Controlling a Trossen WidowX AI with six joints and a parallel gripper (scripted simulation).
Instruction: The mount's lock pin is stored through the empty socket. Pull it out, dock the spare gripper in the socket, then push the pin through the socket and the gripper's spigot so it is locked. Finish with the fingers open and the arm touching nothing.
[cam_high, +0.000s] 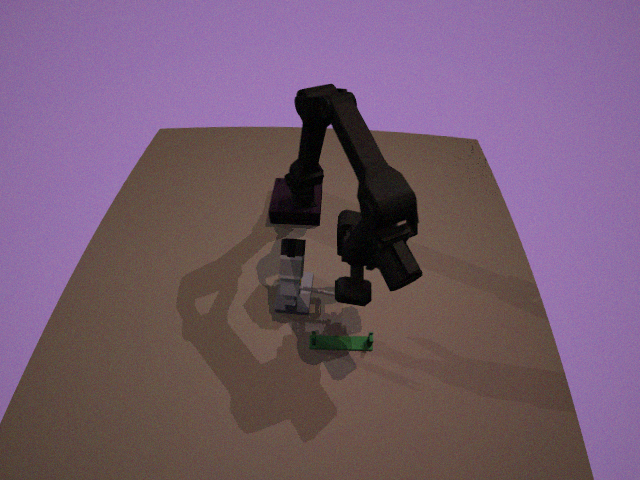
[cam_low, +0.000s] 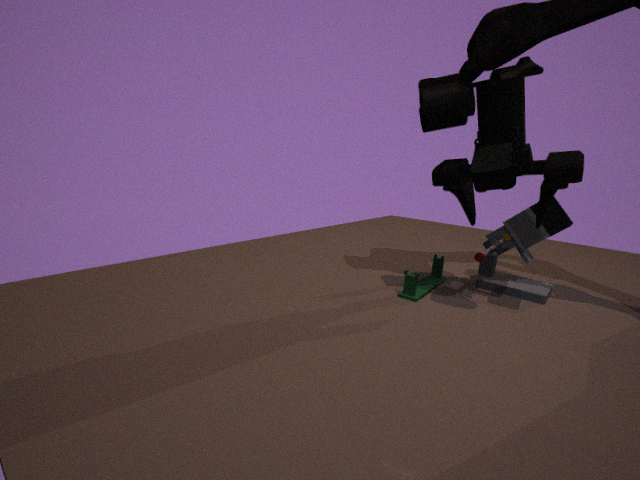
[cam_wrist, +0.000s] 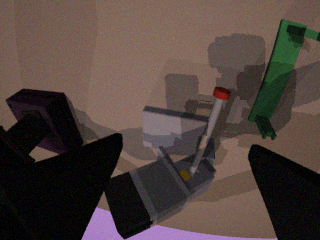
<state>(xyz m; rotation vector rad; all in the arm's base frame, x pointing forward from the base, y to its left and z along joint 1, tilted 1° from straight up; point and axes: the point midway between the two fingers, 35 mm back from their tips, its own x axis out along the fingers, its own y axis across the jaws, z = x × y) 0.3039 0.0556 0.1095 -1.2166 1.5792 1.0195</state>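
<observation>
The grey mount (cam_high: 285, 302) (cam_low: 532, 291) (cam_wrist: 167, 127) stands on the brown table (cam_high: 155, 320). The spare gripper (cam_high: 292, 260) (cam_low: 522, 229) (cam_wrist: 160, 190), grey with a dark end, sits tilted with its spigot in the mount's socket. The lock pin (cam_high: 323, 291) (cam_low: 479, 256) (cam_wrist: 208, 134), thin and grey with a red head, passes through the socket and the spigot. My gripper (cam_low: 509, 211) (cam_wrist: 187, 146) is open wide and empty. It hangs above the mount and the pin, and its fingers touch nothing.
A green cradle (cam_high: 341, 342) (cam_low: 421, 284) (cam_wrist: 276, 80) with two upright ends lies empty on the table just in front of the mount. The arm's dark purple base (cam_high: 281, 206) (cam_wrist: 40, 110) stands behind the mount.
</observation>
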